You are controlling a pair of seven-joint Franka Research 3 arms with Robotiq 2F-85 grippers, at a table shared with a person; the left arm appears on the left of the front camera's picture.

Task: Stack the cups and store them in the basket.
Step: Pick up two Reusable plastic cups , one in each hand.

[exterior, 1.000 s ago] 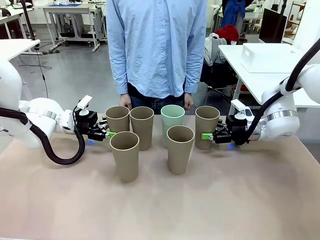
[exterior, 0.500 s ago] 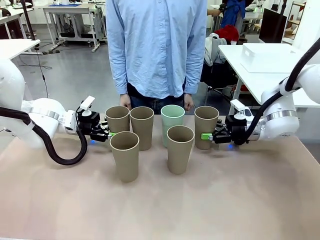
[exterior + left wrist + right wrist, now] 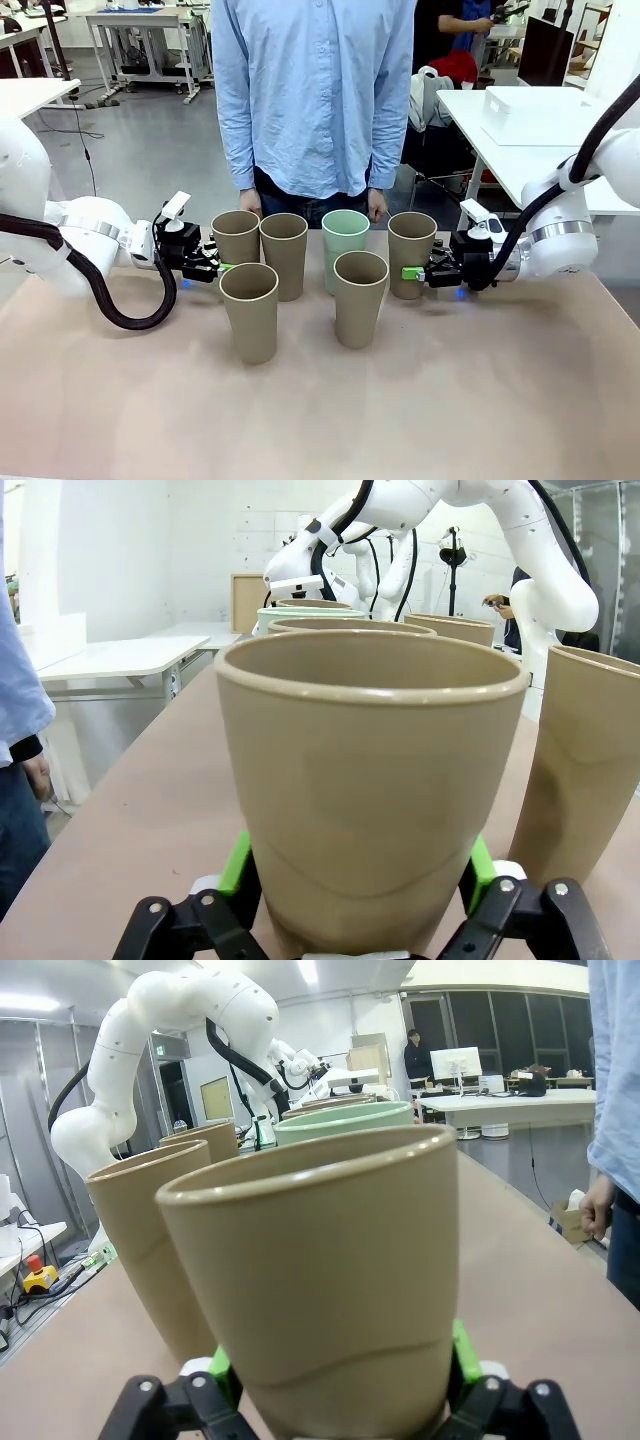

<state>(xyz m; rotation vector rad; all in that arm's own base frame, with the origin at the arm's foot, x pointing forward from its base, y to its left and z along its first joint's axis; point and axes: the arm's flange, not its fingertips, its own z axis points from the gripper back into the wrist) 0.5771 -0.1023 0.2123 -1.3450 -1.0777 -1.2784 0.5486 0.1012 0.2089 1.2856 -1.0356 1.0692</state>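
The left gripper [image 3: 224,267] straddles the lower wall of the rear-left tan cup [image 3: 237,235], the right gripper [image 3: 411,272] that of the rear-right tan cup [image 3: 413,243], pads at the cup walls (whether the jaws actually clamp cannot be told).

A robotics lab: a white left arm [image 3: 70,235] and right arm [image 3: 565,225] flank a tan table [image 3: 320,420], with white workbenches [image 3: 140,20], a monitor [image 3: 545,50], floor cables [image 3: 60,125] and an emergency-stop button [image 3: 38,1275] around.

Bright even indoor light, ceiling strip lights [image 3: 308,970] glaring, faint shadows under cups [image 3: 249,312], wrist views bulged.
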